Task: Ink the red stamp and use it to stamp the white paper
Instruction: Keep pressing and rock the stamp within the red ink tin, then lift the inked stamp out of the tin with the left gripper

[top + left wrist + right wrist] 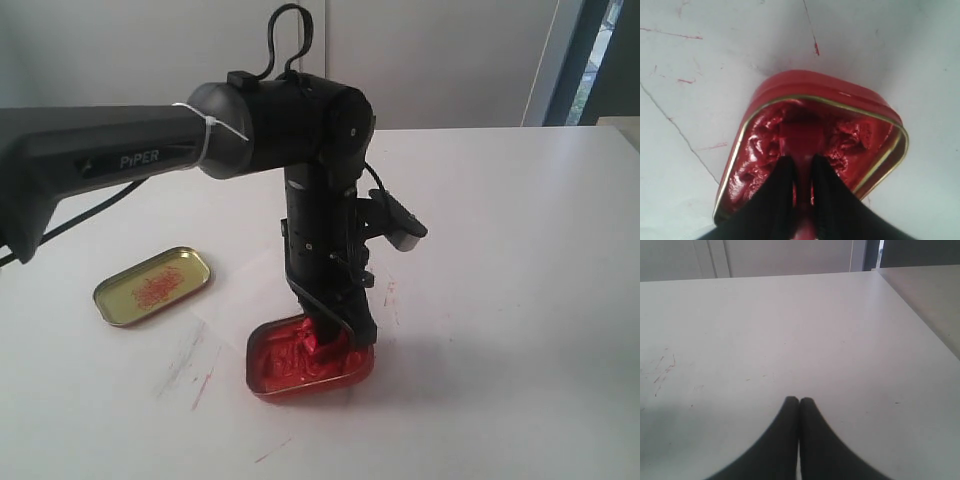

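The red stamp (801, 136) stands base-down in the lumpy red paste of the open ink tin (826, 83). My left gripper (801, 161) is shut on its handle. In the exterior view that gripper (335, 330) points straight down into the tin (268, 372) near the table's front, and its fingers mostly hide the stamp. My right gripper (799, 400) is shut with nothing in it, high over bare table; it does not show in the exterior view. I cannot tell the white paper apart from the white tabletop.
The tin's gold lid (152, 285) lies open side up to the left of the tin, with red smears inside. Red scratch marks (196, 372) streak the table around the tin. The left arm (120, 150) reaches in from the left edge.
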`<state>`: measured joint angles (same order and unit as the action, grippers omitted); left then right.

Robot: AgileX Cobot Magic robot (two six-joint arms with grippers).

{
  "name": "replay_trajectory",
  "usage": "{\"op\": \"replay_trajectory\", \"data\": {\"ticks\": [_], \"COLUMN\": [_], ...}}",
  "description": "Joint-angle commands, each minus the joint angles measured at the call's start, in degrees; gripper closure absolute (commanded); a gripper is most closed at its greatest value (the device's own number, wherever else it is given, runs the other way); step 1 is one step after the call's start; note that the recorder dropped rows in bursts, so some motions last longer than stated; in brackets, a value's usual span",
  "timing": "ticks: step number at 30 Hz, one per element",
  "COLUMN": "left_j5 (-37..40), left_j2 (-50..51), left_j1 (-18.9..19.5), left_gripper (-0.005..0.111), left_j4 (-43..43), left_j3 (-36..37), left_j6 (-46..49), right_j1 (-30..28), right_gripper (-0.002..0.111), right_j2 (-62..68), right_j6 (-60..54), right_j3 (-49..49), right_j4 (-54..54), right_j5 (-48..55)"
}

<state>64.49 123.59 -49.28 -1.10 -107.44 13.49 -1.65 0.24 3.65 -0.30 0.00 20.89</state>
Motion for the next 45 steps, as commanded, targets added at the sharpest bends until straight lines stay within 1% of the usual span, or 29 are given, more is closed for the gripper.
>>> {"op": "replay_trajectory", "data": {"ticks": [1, 21, 25, 30, 39, 45], "left_j5": [5.47, 5.47, 5.47, 5.47, 5.47, 5.44], "left_j2": [-1.56, -1.59, -2.18, -3.22, -5.49, -6.19], "left_j1": [0.0, 0.0, 1.21, 1.48, 6.67, 8.99], "left_gripper": [0.107, 0.107, 0.107, 0.107, 0.107, 0.107], "left_j4": [-0.29, 0.48, 0.67, 1.48, 0.78, 1.1], "left_j3": [-0.15, -0.15, -0.15, -0.15, -0.15, -0.15], "left_j6": [0.06, 0.06, -1.38, -1.52, -2.06, -2.1], "right_j1": [-0.08, -0.08, -0.08, -0.08, -0.08, -0.08], "right_gripper": [0.108, 0.108, 0.108, 0.108, 0.108, 0.108], "right_j2": [-0.24, -0.24, -0.24, -0.24, -0.24, -0.24], "right_j6": [0.08, 0.08, 0.08, 0.08, 0.08, 0.08], "right_j3": [0.3, 0.3, 0.3, 0.3, 0.3, 0.3], "right_j4": [0.0, 0.0, 0.0, 0.0, 0.0, 0.0], "right_j5": [-0.77, -0.77, -0.77, -0.77, -0.77, -0.77]}}
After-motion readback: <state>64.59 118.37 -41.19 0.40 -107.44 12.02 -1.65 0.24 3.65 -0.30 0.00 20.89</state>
